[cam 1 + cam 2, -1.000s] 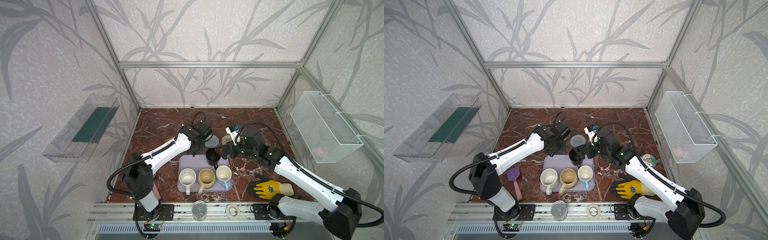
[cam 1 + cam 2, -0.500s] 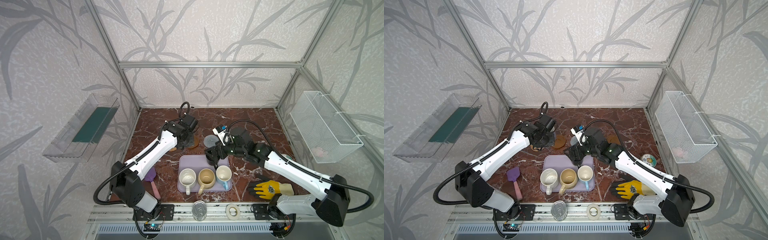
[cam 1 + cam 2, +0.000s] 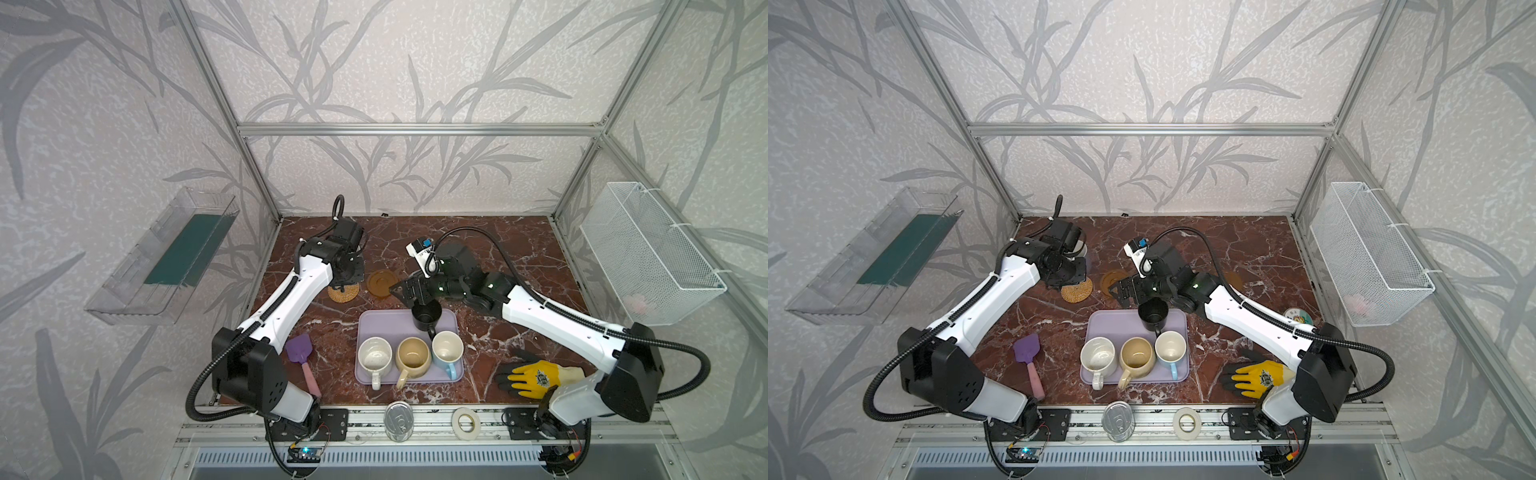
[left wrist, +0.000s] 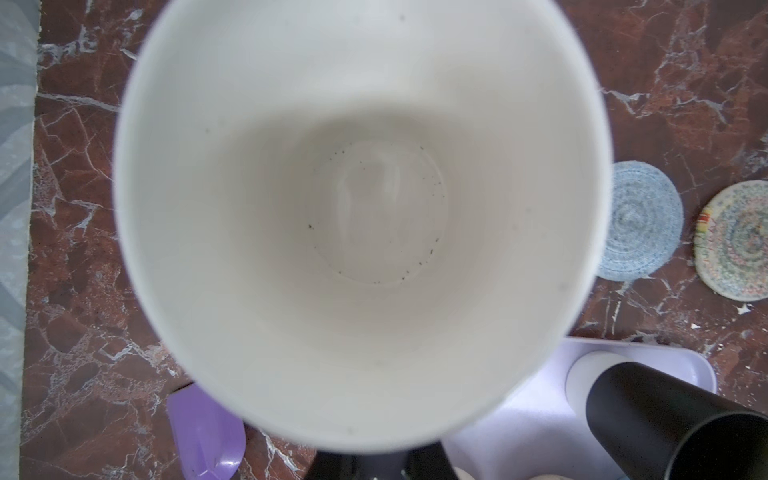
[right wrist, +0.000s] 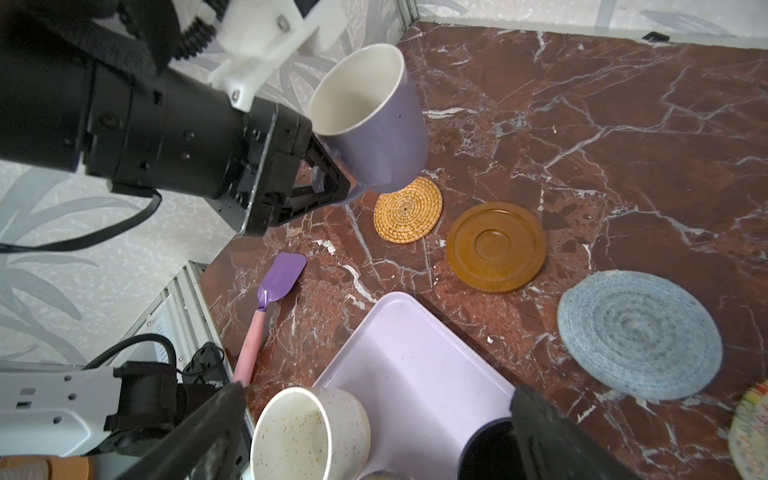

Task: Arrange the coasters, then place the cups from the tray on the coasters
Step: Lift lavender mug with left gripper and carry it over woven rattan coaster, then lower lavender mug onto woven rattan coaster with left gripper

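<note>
Left jaws clamp the lavender mug by the rattan coaster, left of centre; right jaws stand apart at the black mug.

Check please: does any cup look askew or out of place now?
Yes. The lavender cup, held by its handle in the left claw, hangs tilted above the rattan coaster, near its edge, not flat on it. I see nothing spilled.

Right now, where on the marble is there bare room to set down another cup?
Largest bare marble: the back right corner, between the rear wall and the right arm. Smaller: between the tray and the yellow glove. Crowded: the middle, around the rattan coaster, the wooden coaster and the black cup.
</note>
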